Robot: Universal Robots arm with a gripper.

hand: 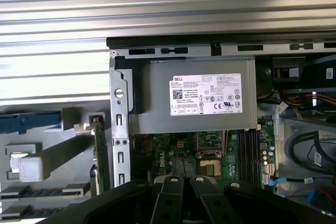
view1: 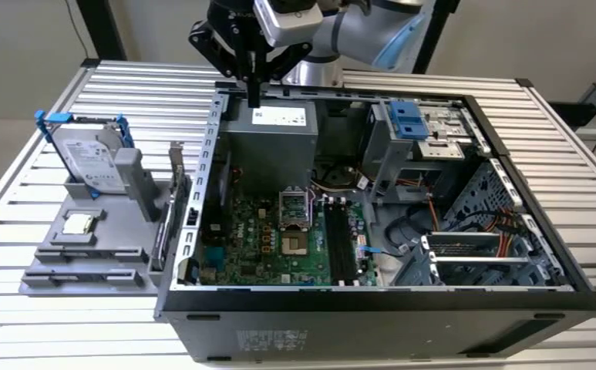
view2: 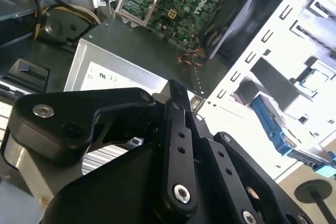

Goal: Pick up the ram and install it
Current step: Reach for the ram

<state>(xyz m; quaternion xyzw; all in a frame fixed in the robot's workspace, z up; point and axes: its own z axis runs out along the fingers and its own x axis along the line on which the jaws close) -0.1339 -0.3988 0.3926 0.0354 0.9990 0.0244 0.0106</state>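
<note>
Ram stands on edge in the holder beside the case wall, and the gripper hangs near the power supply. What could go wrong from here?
1. The ram sits close beside the case wall; a descending gripper could clip that wall.
2. The gripper looks shut, so it might topple the thin stick unless it is opened first.
3. Cables lie near the memory slots and could snag.

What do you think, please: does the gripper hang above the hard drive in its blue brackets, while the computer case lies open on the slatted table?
Not quite: the gripper hangs above the power supply inside the case, as the exterior view shows; the hard drive stands apart at the exterior view's left. The case does lie open on the slatted table.
</note>
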